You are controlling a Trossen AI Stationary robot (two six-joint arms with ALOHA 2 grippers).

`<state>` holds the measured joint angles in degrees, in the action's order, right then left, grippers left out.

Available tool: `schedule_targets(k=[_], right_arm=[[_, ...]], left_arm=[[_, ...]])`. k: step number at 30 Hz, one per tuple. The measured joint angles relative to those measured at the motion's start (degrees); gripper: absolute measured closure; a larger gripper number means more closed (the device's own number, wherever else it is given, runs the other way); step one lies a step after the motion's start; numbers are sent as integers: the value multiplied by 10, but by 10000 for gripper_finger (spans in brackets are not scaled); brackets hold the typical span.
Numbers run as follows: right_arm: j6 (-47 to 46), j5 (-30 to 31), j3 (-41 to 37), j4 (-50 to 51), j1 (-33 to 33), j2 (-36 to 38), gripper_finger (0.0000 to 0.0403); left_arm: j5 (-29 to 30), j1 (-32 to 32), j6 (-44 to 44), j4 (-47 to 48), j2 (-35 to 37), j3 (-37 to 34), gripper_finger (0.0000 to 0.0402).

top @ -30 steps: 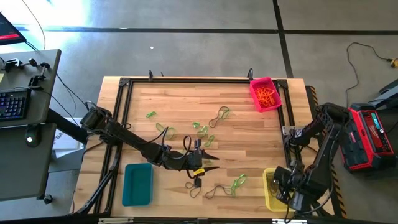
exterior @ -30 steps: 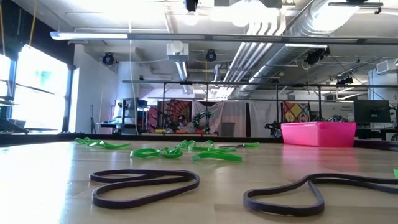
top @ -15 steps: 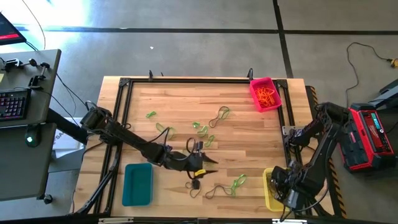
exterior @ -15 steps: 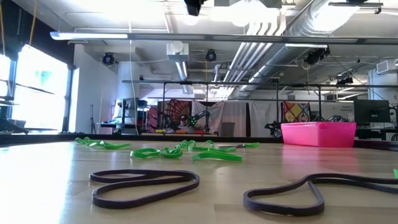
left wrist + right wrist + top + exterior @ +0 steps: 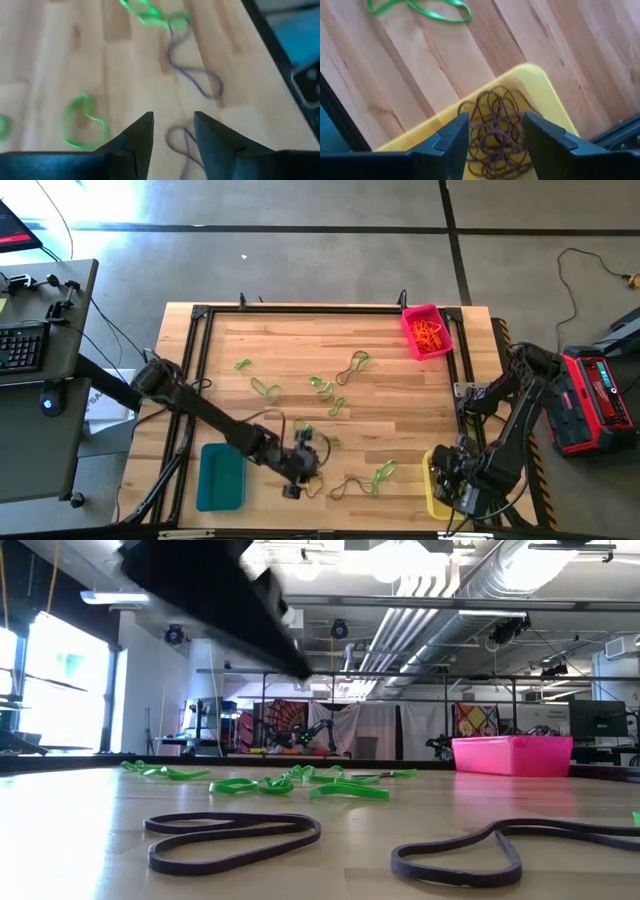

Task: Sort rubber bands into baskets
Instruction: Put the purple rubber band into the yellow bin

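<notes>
Left gripper (image 5: 172, 131) hovers low over dark brown bands (image 5: 192, 80) near the table's front edge, jaws parted, empty. Right gripper (image 5: 492, 131) hangs over the yellow basket (image 5: 540, 82), jaws apart, holding nothing; brown bands (image 5: 495, 125) lie piled inside. Bands look light, floppy and thin: likely best pinched across one strand where a loop lies flat on the wood.
</notes>
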<state>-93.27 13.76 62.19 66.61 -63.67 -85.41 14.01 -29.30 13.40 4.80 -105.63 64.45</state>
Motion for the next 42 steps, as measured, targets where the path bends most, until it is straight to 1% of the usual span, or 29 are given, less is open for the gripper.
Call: schedule_targets(k=[4, 8, 11, 14, 17, 20, 23, 26, 28, 30, 33, 36, 39, 42], right_arm=[[28, 18, 0, -9, 12, 0, 231], [60, 19, 0, -11, 27, 0, 231], [71, 19, 0, -11, 36, 0, 231], [85, 20, 0, -16, 41, 0, 231], [96, 24, 0, -22, 45, 0, 231], [100, 28, 0, -31, 51, 0, 231], [101, 46, -1, -58, 56, 0, 231], [127, 100, -10, -106, 61, 0, 231], [154, 137, -23, -146, 66, 0, 231], [180, 169, -38, -180, 75, 0, 231], [216, 197, -65, -247, 94, 0, 231], [261, 228, -96, -341, 117, 0, 231], [334, 263, -128, -459, 141, 0, 231], [434, 277, -162, -589, 161, 0, 231]], left_arm=[[-1, -12, 1, 9, -44, 0, 268], [-1, -12, 18, 5, -76, 0, 268], [6, -10, 31, 5, -88, 0, 268], [2, -7, 45, 7, -91, 1, 268], [3, -7, 42, 9, -91, 1, 271], [12, -7, 40, 17, -91, 1, 291], [12, -7, 52, 20, -91, 2, 333], [8, -8, 66, 16, -87, 1, 382], [6, -8, 76, 23, -81, 0, 396], [12, -8, 83, 27, -70, -1, 395], [52, -9, 85, 12, -50, -1, 399], [87, -3, 85, -14, -36, -1, 400], [105, 10, 74, -74, -27, 0, 401], [110, 20, 47, -160, -27, 0, 401]])
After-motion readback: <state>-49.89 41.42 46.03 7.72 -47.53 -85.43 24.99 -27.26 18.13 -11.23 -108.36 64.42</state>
